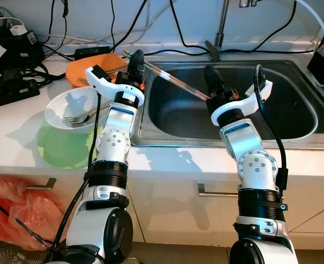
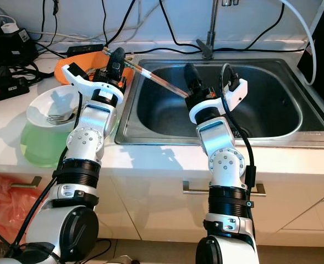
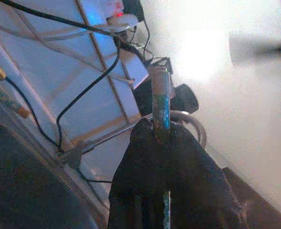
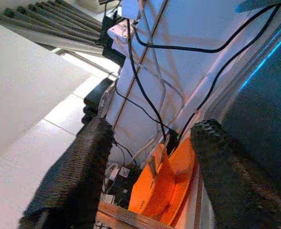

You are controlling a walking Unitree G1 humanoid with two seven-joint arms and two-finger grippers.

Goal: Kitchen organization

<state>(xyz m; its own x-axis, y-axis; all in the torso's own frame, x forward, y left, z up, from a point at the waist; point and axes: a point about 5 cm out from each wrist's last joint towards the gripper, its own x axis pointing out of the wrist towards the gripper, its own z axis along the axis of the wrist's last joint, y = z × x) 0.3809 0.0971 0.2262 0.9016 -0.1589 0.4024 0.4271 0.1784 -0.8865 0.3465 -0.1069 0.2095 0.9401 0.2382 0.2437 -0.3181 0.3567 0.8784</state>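
A pair of long wooden chopsticks [image 1: 173,81] slants across the sink's left rear corner, from the counter down toward the basin. My left gripper [image 1: 135,58] is shut on their upper end, and in the left wrist view a stick [image 3: 160,109] sticks out past the closed fingertips. My right gripper [image 1: 212,75] stands open over the sink [image 1: 294,118], at the chopsticks' lower end. In the right wrist view its two fingers [image 4: 78,176] are wide apart, with the chopsticks [image 4: 130,217] crossing at their base. I cannot tell if they touch.
On the counter to the left, a white bowl [image 1: 57,104] holding a fork sits on a green plate [image 1: 68,148], with an orange plate [image 1: 93,69] behind it. Power strips and cables [image 1: 13,55] crowd the back left. The faucet [image 1: 217,41] rises behind the sink. A red bag [image 1: 13,206] hangs below the counter.
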